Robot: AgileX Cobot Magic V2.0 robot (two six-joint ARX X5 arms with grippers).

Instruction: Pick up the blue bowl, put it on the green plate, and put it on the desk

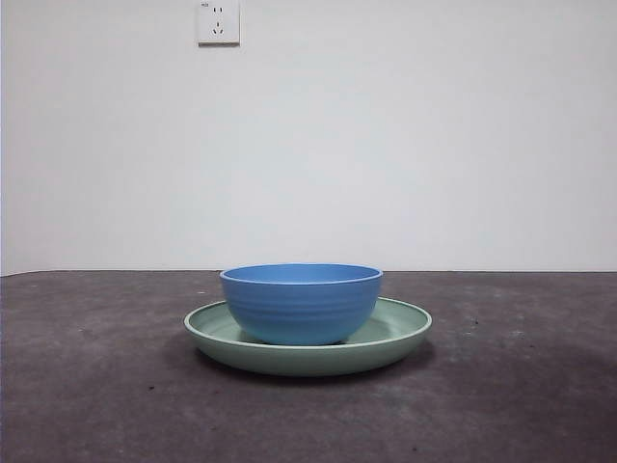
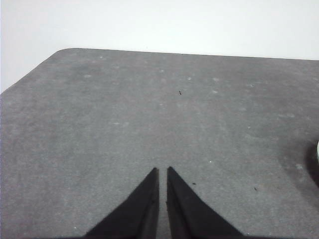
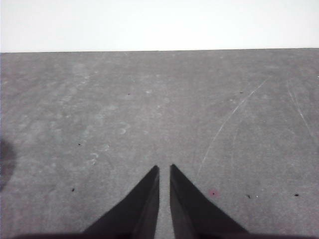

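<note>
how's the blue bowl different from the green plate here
The blue bowl is deep and narrower; the green plate is shallow and wider. The bowl sits inside the plate, while the plate rests on the desk. Both are round, upright and empty as far as visible.

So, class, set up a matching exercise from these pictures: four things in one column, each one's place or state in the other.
Things:
1. blue bowl
2. green plate
3. left end effector
4. wall socket

Places or states:
A. high on the white wall
B. directly on the desk
C. shut, over bare desk, holding nothing
D. upright on the plate

Pairs: 1-D, 2-B, 3-C, 4-A
</note>
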